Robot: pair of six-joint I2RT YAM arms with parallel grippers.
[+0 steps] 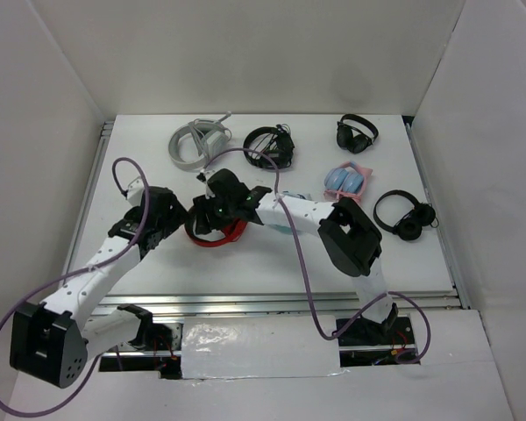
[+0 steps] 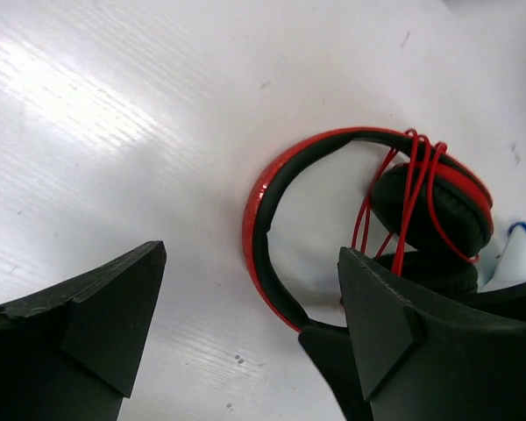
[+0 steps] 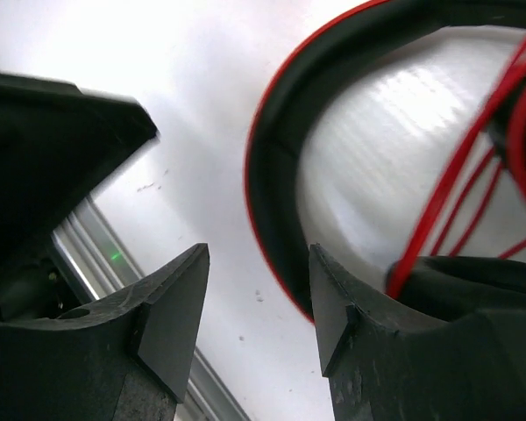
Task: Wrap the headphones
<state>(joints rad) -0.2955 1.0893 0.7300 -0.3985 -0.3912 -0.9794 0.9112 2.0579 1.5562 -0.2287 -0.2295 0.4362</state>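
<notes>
Well, both of my hands are down at the headphones (image 1: 231, 235), which lie flat on the white table (image 1: 272, 263) a little left of its middle. My left hand (image 2: 250, 259) is spread wide and grips nothing. One finger (image 2: 96, 324) hangs over bare table and the other (image 2: 394, 333) sits in front of the lower earcup, so the red-and-black headband (image 2: 261, 189) curves through the gap between them. The thin red cable (image 2: 414, 189) runs in several strands across the headband and the black ear pad (image 2: 438, 210).

My right hand (image 3: 259, 263) is parted too, with a narrower gap, and nothing is pinched between its tips. In its wrist view the headband arcs just past one finger (image 3: 351, 333); whether they touch I cannot tell. Red strands pass close above that finger.

From above, my two hands sit just beside each other, the left on the headphones' left side and the right over their far edge. Light grey headphones (image 1: 195, 140) and black headphones (image 1: 272, 145) lie toward the far side of the table.
</notes>
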